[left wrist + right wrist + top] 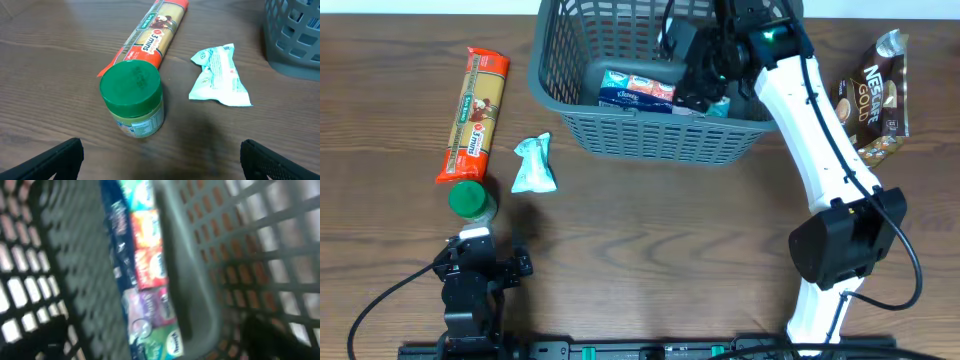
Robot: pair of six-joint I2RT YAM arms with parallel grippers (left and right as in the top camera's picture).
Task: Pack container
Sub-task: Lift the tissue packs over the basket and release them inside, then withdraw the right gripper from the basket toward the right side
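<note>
1. The container, a dark grey lattice basket, stands at the middle of the table's far edge, and its far side runs out of the overhead view.
2. A tissue pack with blue, orange and green panels lies inside the container, along its near wall.
3. The right pincer reaches down into the container, over the right part of the tissue pack. The blurred wrist view shows its two fingers apart, with nothing clamped between them.
4. The left pincer hovers low near the table's near-left corner. Its fingers are spread wide and hold nothing.
5. A green-lidded jar stands upright just beyond the left pincer.
6. A long pasta packet lies on the far side of the jar, running toward the far edge. Its near end is just beside or touching the lid; I cannot tell which.
7. A pale blue crumpled packet lies flat between the jar and the container, apart from both.
8. A brown Nescafe Gold pouch lies near the table's right edge, outside the container.
</note>
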